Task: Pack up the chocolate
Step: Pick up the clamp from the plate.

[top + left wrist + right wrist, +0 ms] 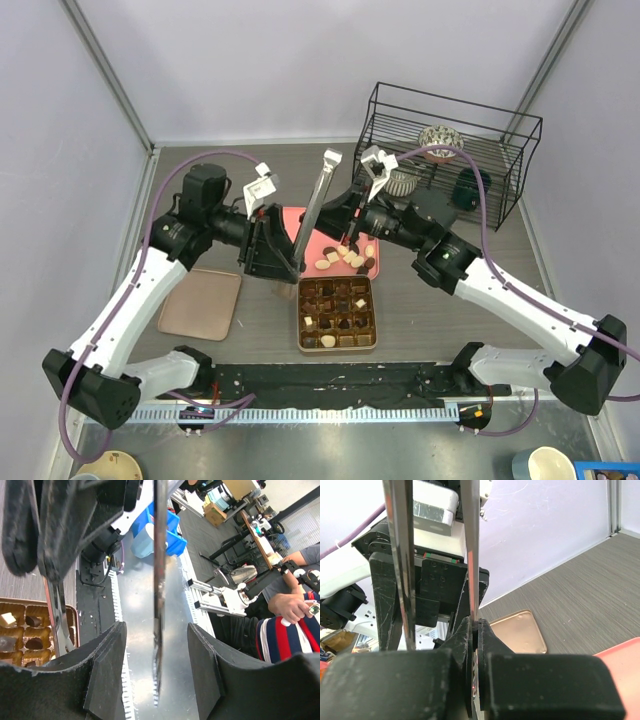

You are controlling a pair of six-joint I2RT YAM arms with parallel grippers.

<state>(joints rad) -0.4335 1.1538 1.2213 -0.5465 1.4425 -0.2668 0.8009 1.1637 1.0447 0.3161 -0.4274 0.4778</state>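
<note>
With the right hand (475,645) pinching only one leg of the tongs (318,195) and the left hand (156,645) spread loosely around them, a slip could drop them onto the chocolate (345,258) just below the right hand.

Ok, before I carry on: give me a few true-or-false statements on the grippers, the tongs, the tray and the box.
1. The right gripper pinches one arm of the metal tongs. True.
2. The left gripper is clamped on the tongs. False: its fingers stand apart, with a tong arm between them untouched.
3. Loose chocolates lie on the pink tray. True.
4. The gridded box holds no pieces. False: several of its cells hold chocolates.
</note>
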